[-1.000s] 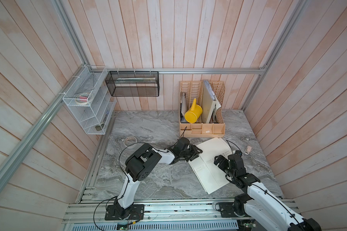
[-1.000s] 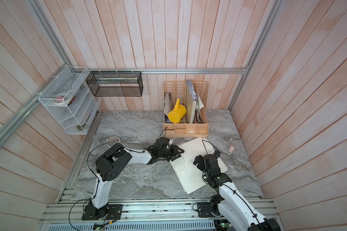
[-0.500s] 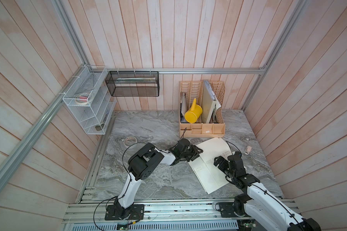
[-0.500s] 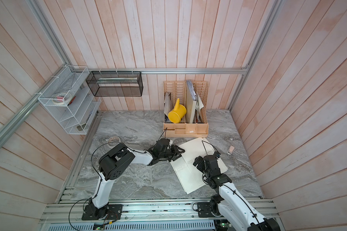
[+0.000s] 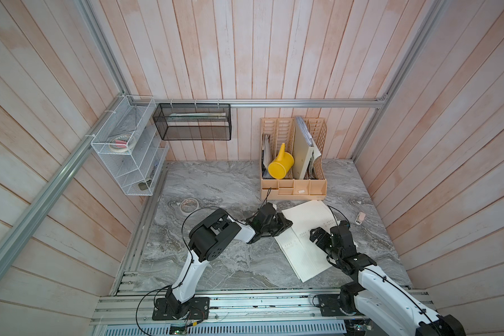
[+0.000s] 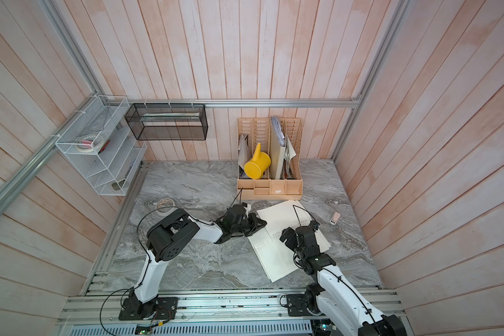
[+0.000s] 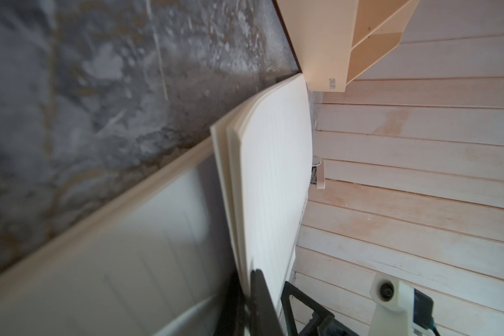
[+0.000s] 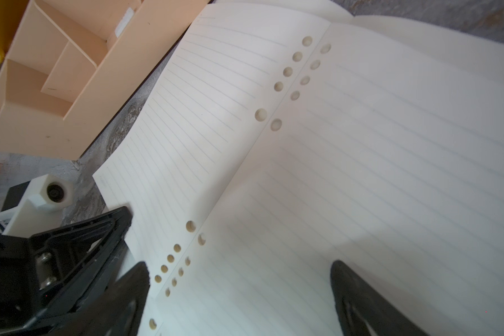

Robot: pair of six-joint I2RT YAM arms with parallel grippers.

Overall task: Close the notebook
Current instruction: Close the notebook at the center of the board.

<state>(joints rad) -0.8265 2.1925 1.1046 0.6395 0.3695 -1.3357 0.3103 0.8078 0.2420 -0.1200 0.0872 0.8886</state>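
The notebook (image 5: pixel 303 250) (image 6: pixel 274 256) lies open on the marble table, its cream lined pages facing up. My left gripper (image 5: pixel 286 225) (image 6: pixel 261 225) sits at the notebook's left edge. In the left wrist view the left gripper (image 7: pixel 245 282) is shut on the edge of a lifted stack of pages (image 7: pixel 271 180). My right gripper (image 5: pixel 329 230) (image 6: pixel 298 229) hovers low over the right-hand page. In the right wrist view the right gripper (image 8: pixel 239 273) is open, with only the page (image 8: pixel 346 151) and its punched holes between the fingers.
A peach desk organiser (image 5: pixel 293 186) stands just behind the notebook, with a yellow watering can (image 5: pixel 280 167) in it. A tape roll (image 5: pixel 189 205) lies at the back left, and a small pale object (image 5: pixel 360 217) right of the notebook. A wire shelf (image 5: pixel 125 151) and a mesh basket (image 5: pixel 192 122) hang on the walls.
The left gripper has shut on the notebook's left page edge and the left arm has shifted a little. The right arm has stayed over the right page.
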